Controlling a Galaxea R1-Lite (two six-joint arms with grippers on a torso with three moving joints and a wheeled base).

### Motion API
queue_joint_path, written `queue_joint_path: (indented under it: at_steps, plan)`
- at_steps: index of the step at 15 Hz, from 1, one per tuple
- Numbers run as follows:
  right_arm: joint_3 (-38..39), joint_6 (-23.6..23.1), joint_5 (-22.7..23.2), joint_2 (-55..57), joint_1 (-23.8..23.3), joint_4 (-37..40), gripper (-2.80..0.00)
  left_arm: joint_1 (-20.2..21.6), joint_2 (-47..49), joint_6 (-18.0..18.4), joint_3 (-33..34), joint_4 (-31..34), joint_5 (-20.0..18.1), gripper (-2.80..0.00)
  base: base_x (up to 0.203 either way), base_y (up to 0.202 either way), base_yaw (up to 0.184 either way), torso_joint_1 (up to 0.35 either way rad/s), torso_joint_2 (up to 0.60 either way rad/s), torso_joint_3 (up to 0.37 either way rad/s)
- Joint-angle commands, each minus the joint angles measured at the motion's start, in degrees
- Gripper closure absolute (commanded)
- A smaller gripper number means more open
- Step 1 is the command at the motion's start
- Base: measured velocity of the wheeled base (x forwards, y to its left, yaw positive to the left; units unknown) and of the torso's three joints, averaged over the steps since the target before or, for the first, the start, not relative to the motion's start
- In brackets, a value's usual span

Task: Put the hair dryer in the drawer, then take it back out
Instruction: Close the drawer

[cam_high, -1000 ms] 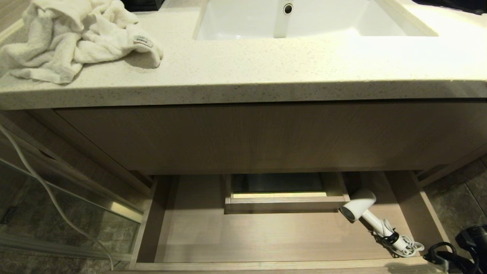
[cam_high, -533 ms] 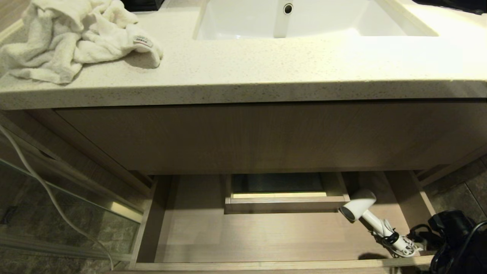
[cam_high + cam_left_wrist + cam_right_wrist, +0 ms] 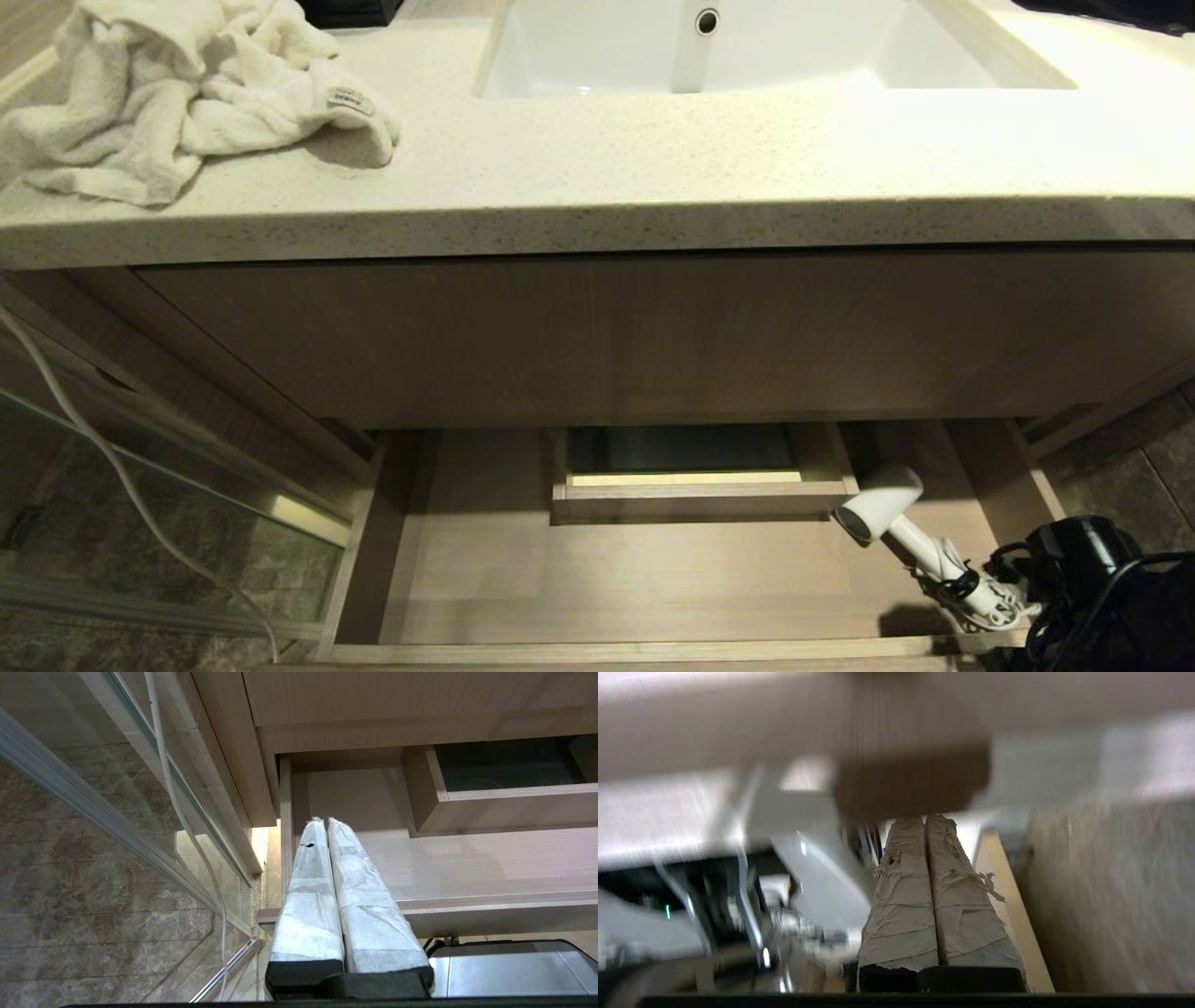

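The drawer [image 3: 607, 579] stands pulled out under the vanity. Near its right wall lies the white hair dryer [image 3: 885, 511], dark round end facing left, slim handle running toward the front, bundled cord [image 3: 988, 602] at the front right corner. My right arm [image 3: 1083, 569] is a black mass just right of that cord, by the drawer's front right corner. The right gripper [image 3: 924, 819] is shut and empty, its taped fingers pressed together. The left gripper [image 3: 325, 820] is parked, shut and empty, short of the drawer's [image 3: 467, 905] front left corner.
A boxed cutout [image 3: 691, 476] sits at the drawer's back middle. Above are the tall wood-grain panel [image 3: 653, 336], the speckled countertop [image 3: 653, 177], a crumpled white towel [image 3: 187, 93] and the sink [image 3: 794, 56]. A glass partition [image 3: 140, 523] with a white cable [image 3: 93, 439] stands left.
My right arm has come down and moved left to the drawer's front right corner, beside the cord. The hair dryer and drawer have not moved.
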Motion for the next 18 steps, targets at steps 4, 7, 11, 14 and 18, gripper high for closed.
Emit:
queue_joint_path:
  at_steps: [4,7,11,14,18]
  plan:
    - [-2.4,0.4,-0.2,-0.2,0.4,-13.5,0.00,0.0,0.1,0.0,0.1,0.0,0.0,0.00,0.000,0.000,0.000,0.000,0.00,0.000]
    - [-8.0,-0.8,-1.9,-5.7,1.5,-12.9,0.00,0.0,0.1,0.0,0.0,0.0,0.0,0.00,0.000,0.000,0.000,0.000,0.00,0.000]
    - [-20.6,-4.3,-3.4,-14.9,3.4,-5.0,0.00,0.0,0.1,0.0,0.1,0.0,0.0,0.00,0.000,0.000,0.000,0.000,0.00,0.000]
    - [-22.6,-5.7,-2.9,-25.0,4.0,7.0,0.00,0.0,0.1,0.0,0.1,0.0,0.0,0.00,0.000,0.000,0.000,0.000,0.00,0.000]
    - [-22.5,-6.0,1.7,-43.5,4.5,33.7,0.00,0.0,0.1,0.0,0.1,0.0,0.0,0.00,0.000,0.000,0.000,0.000,0.00,0.000]
